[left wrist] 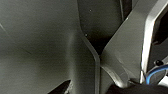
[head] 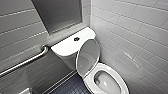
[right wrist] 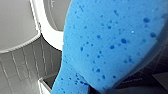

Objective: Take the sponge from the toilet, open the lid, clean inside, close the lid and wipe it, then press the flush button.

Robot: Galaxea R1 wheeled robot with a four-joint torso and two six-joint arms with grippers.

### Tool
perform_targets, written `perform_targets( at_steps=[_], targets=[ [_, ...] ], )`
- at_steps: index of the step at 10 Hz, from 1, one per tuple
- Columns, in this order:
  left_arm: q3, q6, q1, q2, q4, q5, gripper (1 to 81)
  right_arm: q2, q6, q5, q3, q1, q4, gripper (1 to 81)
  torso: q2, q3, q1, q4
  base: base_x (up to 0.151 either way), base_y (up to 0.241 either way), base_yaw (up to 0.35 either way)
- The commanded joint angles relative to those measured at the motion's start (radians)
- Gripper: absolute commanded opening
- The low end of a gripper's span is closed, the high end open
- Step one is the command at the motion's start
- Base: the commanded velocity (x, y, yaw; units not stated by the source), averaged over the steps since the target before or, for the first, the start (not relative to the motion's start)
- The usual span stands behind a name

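The white toilet (head: pixel 117 75) stands in the corner with its oval lid (head: pixel 88 58) raised against the tank. Its bowl is open to view. The round dark flush button (head: pixel 76 39) sits in the middle of the flat tank top (head: pixel 65 46). In the right wrist view the bright blue sponge (right wrist: pixel 107 42) looms large and close, with my right gripper (right wrist: pixel 102 88) shut on its narrow end. Behind the sponge there is the toilet's white rim (right wrist: pixel 50 35). My left gripper is open and holds nothing.
A steel grab bar (head: pixel 27 61) runs along the left tiled wall. A grey panel (head: pixel 57 13) hangs above the tank. White wall tiles (head: pixel 140 32) close in on the toilet's right. Dark floor tiles (head: pixel 72 87) lie in front of the tank.
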Motion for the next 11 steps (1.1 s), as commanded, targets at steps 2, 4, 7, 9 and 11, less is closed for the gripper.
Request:
perform_targets(
  at_steps=[2, 4, 7, 9, 11],
  targets=[
    [0.024, 0.008, 0.012, -0.003, 0.002, 0.08, 81.1, -0.032, -0.023, -0.124, 0.075, 0.16, -0.018, 1.0, 0.0, 0.0, 0.0, 0.0, 0.0, 0.0, 0.0],
    [0.024, 0.008, 0.012, -0.003, 0.001, 0.079, 81.1, 0.016, -0.022, -0.197, 0.06, 0.249, -0.004, 1.0, 0.0, 0.0, 0.0, 0.0, 0.0, 0.0, 0.0],
    [0.022, 0.006, 0.012, -0.006, 0.001, 0.079, 81.1, 0.139, -0.022, -0.276, -0.034, 0.334, 0.002, 1.0, 0.0, 0.0, 0.0, 0.0, 0.0, 0.0, 0.0],
    [0.021, 0.006, 0.012, -0.011, -0.001, 0.079, 81.1, 0.223, -0.011, -0.332, -0.112, 0.412, 0.005, 1.0, 0.0, 0.0, 0.0, 0.0, 0.0, 0.0, 0.0],
    [0.021, 0.005, 0.012, -0.014, -0.002, 0.079, 81.1, 0.315, -0.009, -0.398, -0.211, 0.484, 0.007, 1.0, 0.0, 0.0, 0.0, 0.0, 0.0, 0.0, 0.0]
  ],
)
